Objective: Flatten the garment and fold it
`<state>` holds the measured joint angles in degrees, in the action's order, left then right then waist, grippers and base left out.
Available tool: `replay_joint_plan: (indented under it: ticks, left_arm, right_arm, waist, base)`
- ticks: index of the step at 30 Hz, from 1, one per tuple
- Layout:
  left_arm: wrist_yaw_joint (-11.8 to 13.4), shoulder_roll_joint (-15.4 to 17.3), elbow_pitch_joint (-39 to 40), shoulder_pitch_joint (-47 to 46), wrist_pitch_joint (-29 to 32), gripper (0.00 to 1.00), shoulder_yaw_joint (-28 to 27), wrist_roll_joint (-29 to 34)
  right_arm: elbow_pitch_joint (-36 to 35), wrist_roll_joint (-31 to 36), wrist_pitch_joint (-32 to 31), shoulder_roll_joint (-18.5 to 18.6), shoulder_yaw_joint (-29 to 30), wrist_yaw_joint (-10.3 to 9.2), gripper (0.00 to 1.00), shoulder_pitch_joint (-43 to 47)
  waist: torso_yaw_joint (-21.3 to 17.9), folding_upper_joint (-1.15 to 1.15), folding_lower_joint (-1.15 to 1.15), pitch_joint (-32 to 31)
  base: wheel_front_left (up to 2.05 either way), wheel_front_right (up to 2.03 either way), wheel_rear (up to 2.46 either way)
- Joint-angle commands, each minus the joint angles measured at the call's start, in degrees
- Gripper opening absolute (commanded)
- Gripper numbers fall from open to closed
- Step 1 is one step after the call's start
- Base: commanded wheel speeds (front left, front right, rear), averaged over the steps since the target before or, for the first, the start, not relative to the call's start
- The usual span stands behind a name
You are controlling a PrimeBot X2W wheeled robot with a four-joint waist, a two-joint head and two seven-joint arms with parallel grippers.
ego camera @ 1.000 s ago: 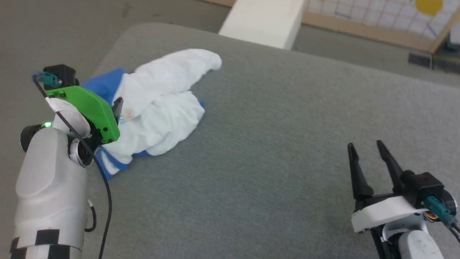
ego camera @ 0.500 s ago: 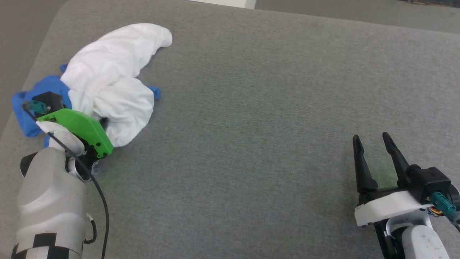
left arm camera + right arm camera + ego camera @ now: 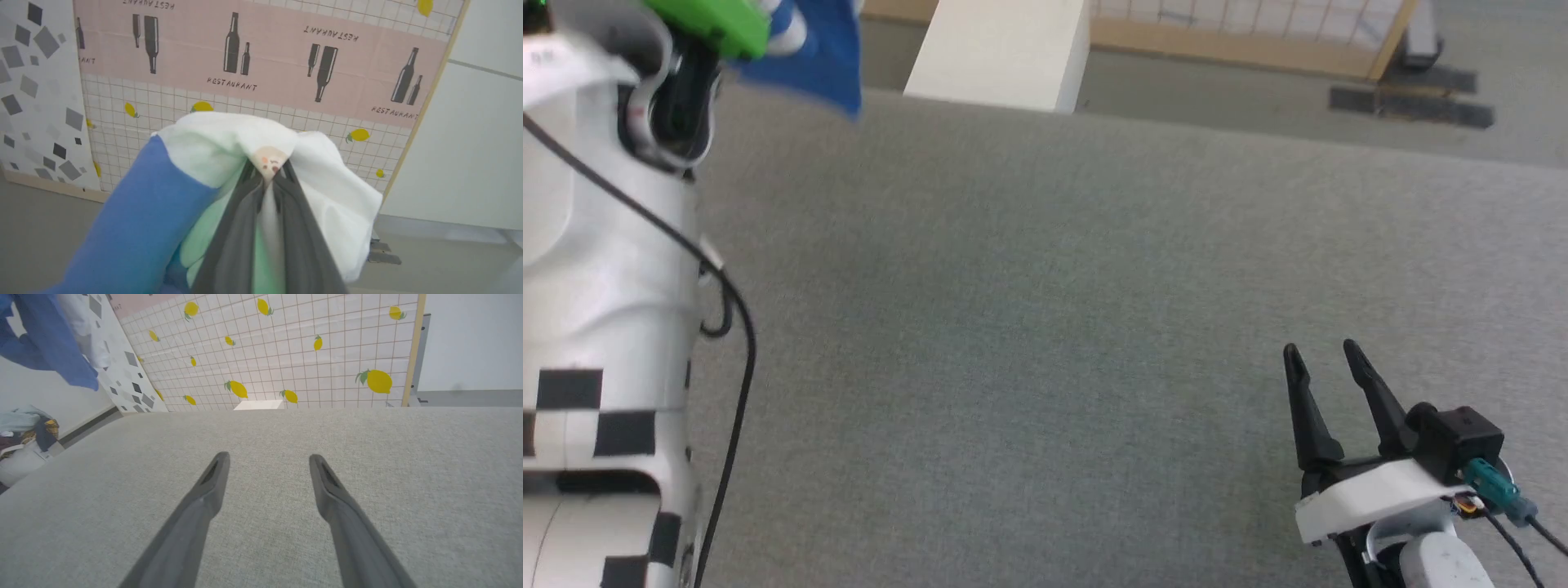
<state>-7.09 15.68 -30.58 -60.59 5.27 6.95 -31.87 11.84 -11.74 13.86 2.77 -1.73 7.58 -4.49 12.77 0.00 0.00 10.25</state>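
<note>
The garment (image 3: 204, 155) is a white shirt with blue sleeves, bunched up and lifted high off the grey surface. In the left wrist view my left gripper (image 3: 267, 175) is shut on it, pinching the white cloth right at the small cartoon patch (image 3: 269, 160). In the head view a blue sleeve (image 3: 821, 45) hangs at the top left by the left arm's green wrist cover (image 3: 715, 20). From the right wrist view the blue cloth (image 3: 49, 343) dangles at the upper left. My right gripper (image 3: 1325, 369) (image 3: 267, 465) stands open and empty low over the grey surface at the right.
A grey padded surface (image 3: 1045, 327) spreads across the head view. Beyond its far edge stands a white box (image 3: 1001, 49) and a wooden-framed panel with lemon print (image 3: 310, 347). A pile of clothes (image 3: 22, 433) lies off the surface at the left.
My left gripper has shut on the garment and raised it off the surface to the top left of the head view. The head camera has also shifted. The right gripper stays open.
</note>
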Motion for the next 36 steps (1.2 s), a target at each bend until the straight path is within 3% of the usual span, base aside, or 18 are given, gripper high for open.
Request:
replay_joint_plan:
  ticks: [1, 6, 11, 19, 25, 26, 30, 34, 36]
  left_arm:
    - [-0.4, -0.7, 2.2, -1.9, 1.5, 0.00, 1.9, -2.5]
    - [-0.4, -2.1, 7.4, -2.6, 8.8, 0.00, 8.2, -9.1]
    - [-0.4, -3.4, 9.2, 4.8, 13.5, 0.00, 15.6, -11.5]
    - [-0.3, -6.4, 0.6, 23.8, 18.2, 0.00, 26.4, -10.9]
    - [0.7, -8.2, -4.3, 31.3, 19.6, 0.00, 26.6, -14.6]
    - [1.1, -8.3, -4.0, 31.5, 18.7, 1.00, 25.4, -15.6]
    - [2.6, -7.9, 0.7, 31.1, 13.7, 1.00, 18.9, -19.6]
    - [5.4, -5.1, 7.6, 33.0, 7.8, 1.00, 11.8, -22.0]
    - [6.7, -3.0, 11.7, 35.2, 1.4, 1.00, 8.0, -20.8]
  right_arm:
    - [0.5, -0.7, 0.6, 0.1, 0.0, -0.09, 1.00, 0.8]
    - [1.7, -1.5, 1.0, 0.1, 1.1, -0.09, 1.00, 2.1]
    - [1.6, -1.5, 1.1, 0.1, 3.2, -0.09, 1.00, 3.2]
    - [0.6, -1.7, 1.1, 0.1, 3.8, -0.09, 1.00, 3.6]
    - [0.0, -2.5, 1.1, 0.1, 3.8, -0.09, 1.00, 3.4]
    - [-0.1, -2.6, 1.1, 0.1, 3.9, -0.09, 1.00, 3.5]
    - [0.1, -2.6, 1.1, 0.1, 4.4, -0.09, 1.00, 4.1]
    - [0.5, -2.8, 1.1, 0.1, 4.6, -0.09, 1.00, 4.8]
    - [0.5, -3.0, 1.1, 0.1, 4.4, -0.09, 1.00, 5.0]
  waist:
    - [-4.5, 0.00, 0.00, -5.5]
    - [-8.7, 0.00, 0.00, -7.6]
    - [-11.9, 0.00, 0.00, -7.9]
    - [-15.3, 0.00, 0.00, -6.4]
    - [-16.0, 0.00, 0.00, -5.5]
    - [-15.9, 0.00, 0.00, -5.6]
    - [-14.8, 0.00, 0.00, -6.5]
    - [-13.6, 0.00, 0.00, -7.9]
    - [-13.3, 0.00, 0.00, -8.4]
  base:
    - [0.00, 0.00, 0.00]
    - [0.00, 0.00, 0.00]
    - [0.00, 0.00, 0.00]
    - [0.00, 0.00, 0.00]
    - [0.00, 0.00, 0.00]
    - [0.00, 0.00, 0.00]
    - [0.00, 0.00, 0.00]
    - [0.00, 0.00, 0.00]
    - [0.00, 0.00, 0.00]
